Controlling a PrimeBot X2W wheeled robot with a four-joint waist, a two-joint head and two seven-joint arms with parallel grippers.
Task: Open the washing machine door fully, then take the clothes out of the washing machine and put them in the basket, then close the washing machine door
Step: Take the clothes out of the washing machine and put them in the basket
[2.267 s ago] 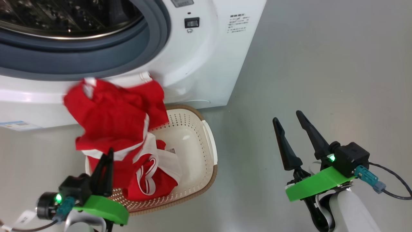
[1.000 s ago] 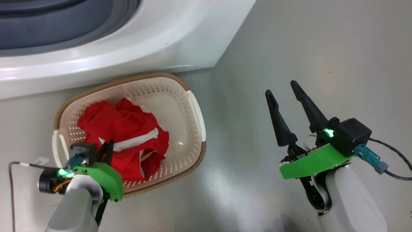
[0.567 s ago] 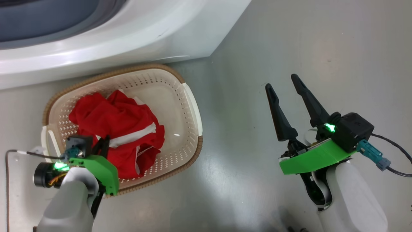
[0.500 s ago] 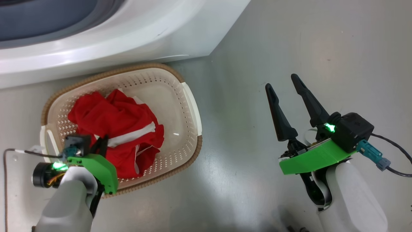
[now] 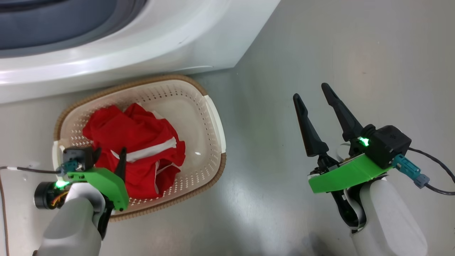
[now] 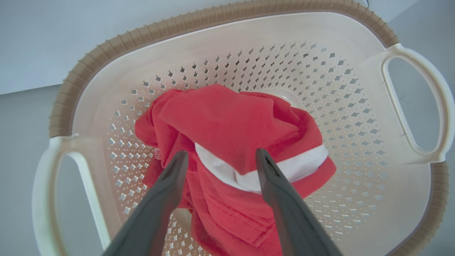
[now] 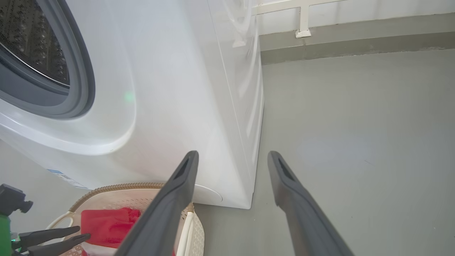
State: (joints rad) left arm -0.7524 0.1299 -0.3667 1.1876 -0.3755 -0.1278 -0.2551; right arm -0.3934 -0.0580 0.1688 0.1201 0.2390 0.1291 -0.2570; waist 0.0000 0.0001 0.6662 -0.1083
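Note:
The cream basket point(image 5: 213, 117) stands on the floor right in front of the white washing machine point(image 5: 153, 46). Red clothes point(image 5: 138, 149) with a white stripe lie heaped inside it. My left gripper point(image 5: 109, 156) hangs open over the basket's near side. In the left wrist view its fingers point(image 6: 170, 185) stand apart just above the clothes point(image 6: 227, 121), gripping nothing, with the basket point(image 6: 213, 17) rim all around. My right gripper point(image 5: 311, 93) is open and empty over bare floor to the right. The washing machine door is out of view.
The machine's grey gasket point(image 7: 83, 71) and steel drum point(image 7: 32, 42) show at the opening. Grey floor point(image 7: 355, 142) stretches right of the machine up to a wall base with a white rail point(image 7: 302, 17). A cable point(image 5: 433, 188) trails from my right wrist.
My left gripper has opened and let go of the red clothes, which now lie loose in the basket. The right gripper has moved down a little; the head view shifted slightly.

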